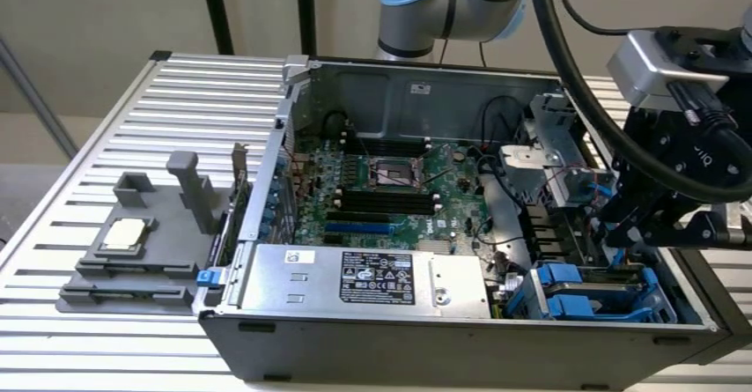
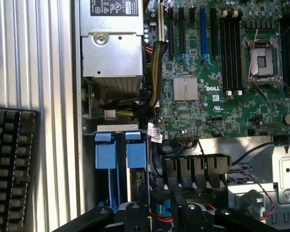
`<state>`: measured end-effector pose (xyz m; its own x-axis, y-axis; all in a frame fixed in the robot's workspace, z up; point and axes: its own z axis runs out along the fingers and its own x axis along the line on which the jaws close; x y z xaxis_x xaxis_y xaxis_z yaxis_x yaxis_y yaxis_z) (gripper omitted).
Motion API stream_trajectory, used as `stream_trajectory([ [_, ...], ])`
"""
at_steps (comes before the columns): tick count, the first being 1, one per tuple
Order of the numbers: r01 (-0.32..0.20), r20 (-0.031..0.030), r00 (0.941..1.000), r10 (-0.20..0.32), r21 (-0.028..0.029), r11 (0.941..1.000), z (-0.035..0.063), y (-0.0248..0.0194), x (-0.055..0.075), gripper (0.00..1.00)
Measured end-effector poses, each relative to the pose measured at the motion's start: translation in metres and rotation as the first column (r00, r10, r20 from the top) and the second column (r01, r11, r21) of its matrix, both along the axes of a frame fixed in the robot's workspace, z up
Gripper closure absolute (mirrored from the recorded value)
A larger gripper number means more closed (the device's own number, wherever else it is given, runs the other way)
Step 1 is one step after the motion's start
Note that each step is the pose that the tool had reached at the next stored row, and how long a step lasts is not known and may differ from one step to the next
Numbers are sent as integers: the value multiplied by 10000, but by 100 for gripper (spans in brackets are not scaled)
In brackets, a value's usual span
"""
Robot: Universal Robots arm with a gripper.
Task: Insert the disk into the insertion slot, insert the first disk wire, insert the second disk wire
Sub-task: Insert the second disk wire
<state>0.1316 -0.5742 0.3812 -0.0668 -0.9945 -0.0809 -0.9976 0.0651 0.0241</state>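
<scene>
Case (image 1: 470, 339) of an opened computer lies on its side on the ribbed metal table (image 1: 200, 92), its inside facing up. Within it sits the green motherboard (image 1: 388, 189), with its empty processor socket (image 1: 397, 172) and black memory slots. Along the near wall is the silver power supply (image 1: 352, 277) with a black label; in the wrist view a bundle of yellow and black cables runs out of it toward the board. At the near corner on the exterior view's right is the insertion slot (image 1: 593, 291), a blue-grey cage with bright blue clips. The disk (image 2: 133, 176) is in it: the wrist view shows its dark edge between the blue carrier tabs (image 2: 118, 152). Farther back along the right wall stands a bare grey metal bracket cage (image 1: 552, 128).

The end effector (image 1: 622, 229) hangs inside the case just beyond the slot, among thin blue and red wires. Whether it grips one of the wires, I cannot tell; its fingers are partly open.

On the table at the exterior view's left stands a grey plastic fixture (image 1: 141, 251) holding a processor chip (image 1: 123, 235). In the wrist view a black keyboard (image 2: 12, 164) lies on the table beside the case.
</scene>
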Motion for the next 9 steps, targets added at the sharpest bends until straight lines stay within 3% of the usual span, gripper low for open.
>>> stream_trajectory([
  [4,-1,0,10000,1,-103,9999,-27,21,2,67],
  [9,-1,0,10000,1,-263,9997,-47,80,3,67],
])
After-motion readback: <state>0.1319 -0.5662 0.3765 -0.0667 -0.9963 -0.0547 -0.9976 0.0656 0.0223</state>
